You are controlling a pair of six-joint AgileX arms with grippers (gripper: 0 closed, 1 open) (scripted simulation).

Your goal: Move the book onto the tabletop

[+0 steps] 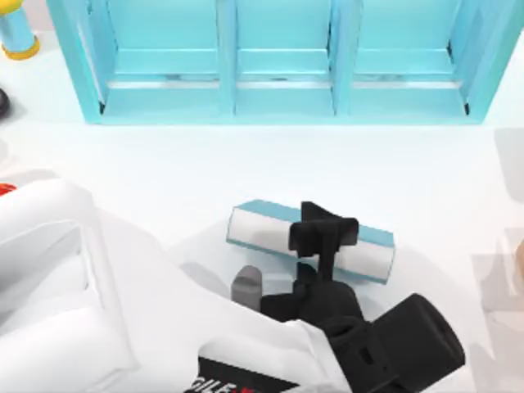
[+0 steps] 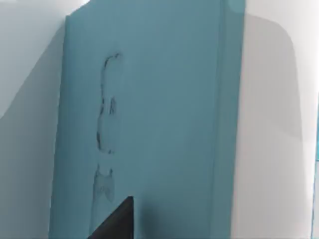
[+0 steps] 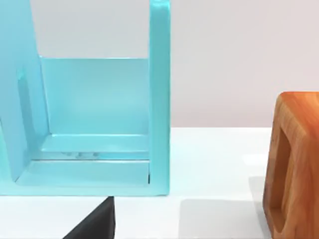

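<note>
The book (image 1: 270,231) lies edge-on in the middle of the tabletop (image 1: 164,164), white page edges up, light-blue covers along its sides. A shadow spreads on the table around it. My left gripper (image 1: 326,225) comes in from the near side, straddles the book's middle and is shut on it. The left wrist view looks closely along the book's blue cover (image 2: 149,124), with one black finger (image 2: 117,221) against it. My right arm is parked at the table's right side.
The turquoise shelf unit (image 1: 278,82) spans the back of the table, its compartments open toward me; one compartment (image 3: 94,124) faces the right wrist camera. A wooden frame-like block (image 3: 294,164) stands beside it. A yellow-based blue object (image 1: 16,37) sits far back left.
</note>
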